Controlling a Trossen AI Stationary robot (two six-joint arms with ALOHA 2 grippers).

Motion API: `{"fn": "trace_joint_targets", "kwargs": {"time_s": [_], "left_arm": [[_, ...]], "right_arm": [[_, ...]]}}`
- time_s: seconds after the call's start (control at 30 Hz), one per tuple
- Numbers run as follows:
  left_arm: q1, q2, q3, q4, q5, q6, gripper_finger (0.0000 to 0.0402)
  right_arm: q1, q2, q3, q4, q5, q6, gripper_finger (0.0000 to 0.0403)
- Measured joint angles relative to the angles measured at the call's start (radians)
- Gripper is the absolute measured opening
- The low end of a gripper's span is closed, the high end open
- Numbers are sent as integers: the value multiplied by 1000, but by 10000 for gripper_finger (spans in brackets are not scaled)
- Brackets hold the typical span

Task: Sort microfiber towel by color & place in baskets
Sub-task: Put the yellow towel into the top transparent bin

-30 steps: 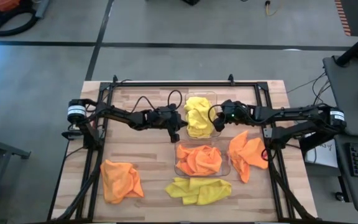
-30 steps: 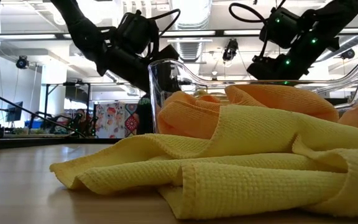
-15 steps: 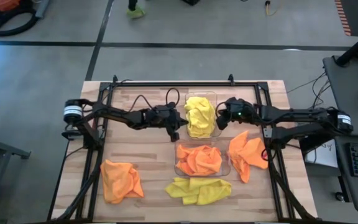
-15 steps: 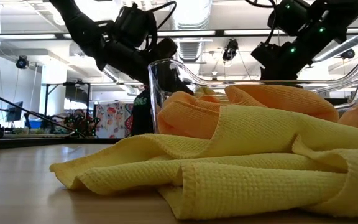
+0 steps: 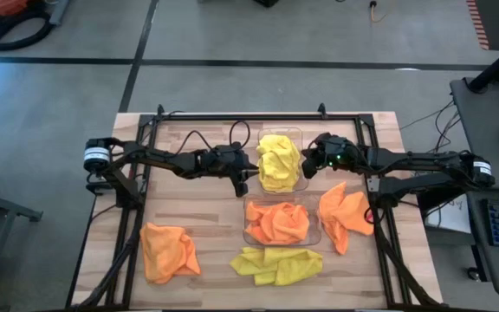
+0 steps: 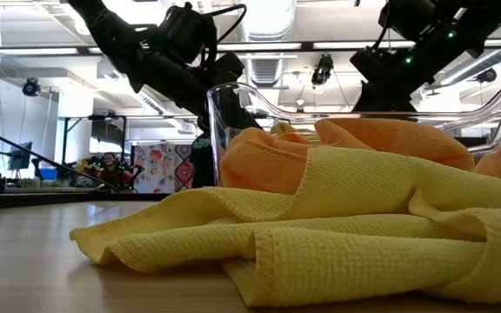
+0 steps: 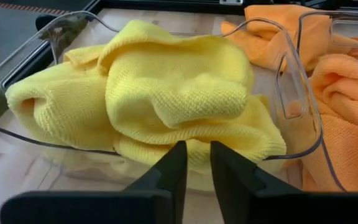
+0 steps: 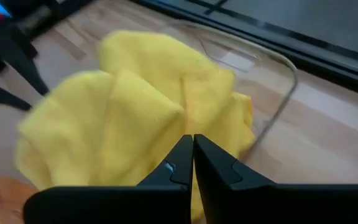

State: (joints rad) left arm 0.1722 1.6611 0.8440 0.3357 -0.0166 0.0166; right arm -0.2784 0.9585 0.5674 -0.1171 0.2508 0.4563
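Lifted and drawn back slightly toward its own side since a second ago: the right gripper [image 5: 306,166], fingers pressed shut on nothing, now just beside the far clear plastic basket [image 5: 299,133] heaped with bright yellow microfiber towels [image 5: 278,161]. Opposite, at that basket's other side, the left gripper [image 7: 195,163] — fingers parted by a narrow gap, holding nothing, pointed at the yellow heap. Nearer the front edge, the second clear basket [image 5: 315,236] filled with orange towels [image 5: 279,222]. Still loose on the wooden table [image 5: 206,208]: a crumpled orange cloth [image 5: 345,215] beside that basket, another orange cloth [image 5: 168,250] at the front on the left arm's side, and a yellow cloth [image 5: 276,264] along the front. Likely trouble from here — the piled yellow heap standing above the low wall, apt to snag on a departing finger and spill out; also a light basket sliding if nudged.
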Motion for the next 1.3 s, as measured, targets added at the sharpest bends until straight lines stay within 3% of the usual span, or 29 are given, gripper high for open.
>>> {"fn": "trace_joint_targets", "kwargs": {"time_s": [0.3, 0.6, 0.83, 1.3], "left_arm": [[0, -67, 0, -78, -28, 40, 109], [0, -170, 0, -177, -29, 53, 109], [0, -175, -3, -210, -28, 53, 109], [-1, -173, -9, -233, -28, 15, 109]], "right_arm": [[1, 91, 94, 46, -93, 6, 9], [1, 333, 321, -33, -104, -114, 9], [1, 486, 440, -49, -151, -143, 9], [1, 679, 458, -34, -146, -127, 9]]}}
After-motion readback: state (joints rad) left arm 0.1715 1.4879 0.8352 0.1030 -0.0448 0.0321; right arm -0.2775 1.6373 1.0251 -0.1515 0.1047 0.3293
